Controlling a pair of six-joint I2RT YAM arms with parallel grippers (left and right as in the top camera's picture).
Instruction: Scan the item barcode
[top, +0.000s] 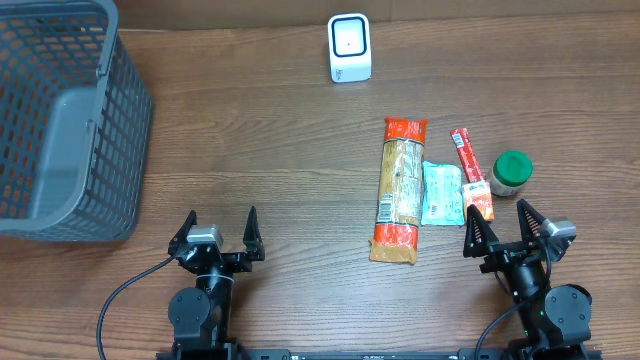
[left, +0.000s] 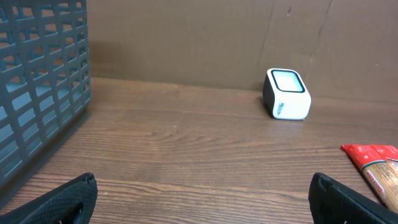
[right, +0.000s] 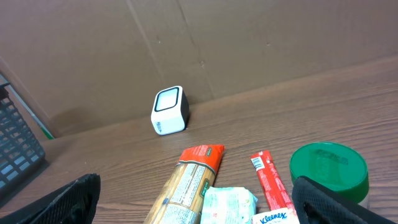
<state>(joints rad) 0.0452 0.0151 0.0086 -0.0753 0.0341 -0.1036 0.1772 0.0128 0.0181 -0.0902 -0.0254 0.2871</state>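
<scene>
Items for scanning: pasta (top: 399, 190), tissues (top: 441, 193), red stick (top: 470, 170) and jar (top: 511, 172), in one row just ahead of the right gripper (top: 497, 206), probably staged within its reach.
Scanner (top: 349, 47): far centre, window facing the arms.
Basket (top: 125, 120): left.
Left gripper (top: 220, 213) and right: both spread wide, empty.

The table (top: 280, 130) is showing matt wood grain; the basket (top: 128, 130) is looking like grey plastic; the pasta wrapper (top: 398, 190) is gleaming.

Wooden table (top: 280, 150) holds basket (top: 125, 140), scanner (top: 349, 47), pasta (top: 400, 190), tissues (top: 441, 192), jar (top: 511, 172)
</scene>
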